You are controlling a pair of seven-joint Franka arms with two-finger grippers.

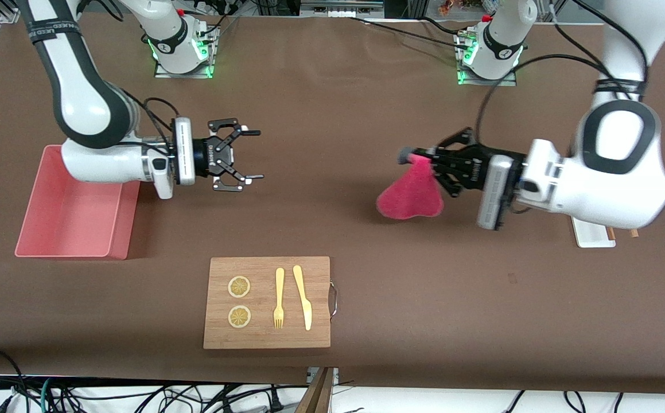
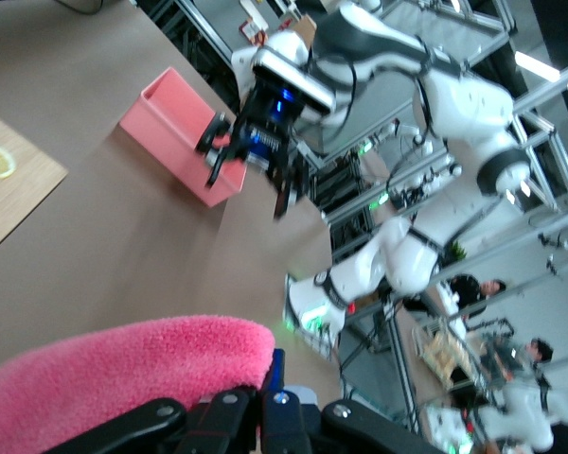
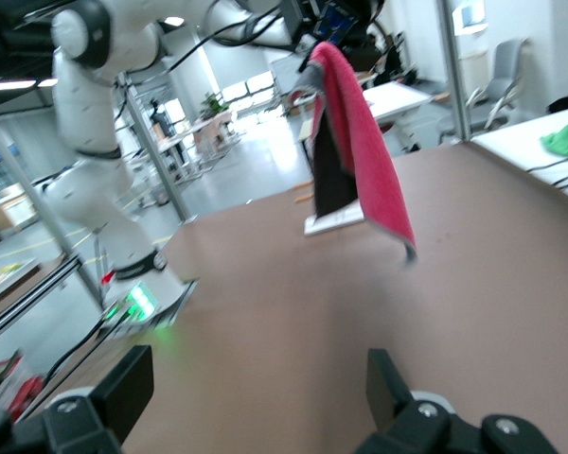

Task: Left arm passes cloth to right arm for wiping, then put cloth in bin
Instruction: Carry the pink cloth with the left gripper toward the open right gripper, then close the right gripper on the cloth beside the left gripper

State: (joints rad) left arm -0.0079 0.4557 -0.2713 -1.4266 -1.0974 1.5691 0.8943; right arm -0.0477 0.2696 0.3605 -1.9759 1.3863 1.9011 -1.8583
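The crimson-pink cloth (image 1: pixel 412 197) hangs in the air over the bare table, pinched at its top edge by my left gripper (image 1: pixel 411 155), which is shut on it. In the left wrist view the cloth (image 2: pixel 123 369) drapes over the shut left gripper (image 2: pixel 270 383). My right gripper (image 1: pixel 253 155) hovers level with it, open and empty, pointing at the cloth across a wide gap. The right wrist view shows the open right gripper (image 3: pixel 256 383) facing the hanging cloth (image 3: pixel 360 151). The light pink bin (image 1: pixel 51 229) stands on the table under the right arm's wrist.
A wooden cutting board (image 1: pixel 321 287) lies nearer the front camera, carrying two lemon slices (image 1: pixel 239 287), a yellow fork (image 1: pixel 279 298) and a knife (image 1: pixel 303 297). A small white tray (image 1: pixel 593 234) sits under the left arm's elbow.
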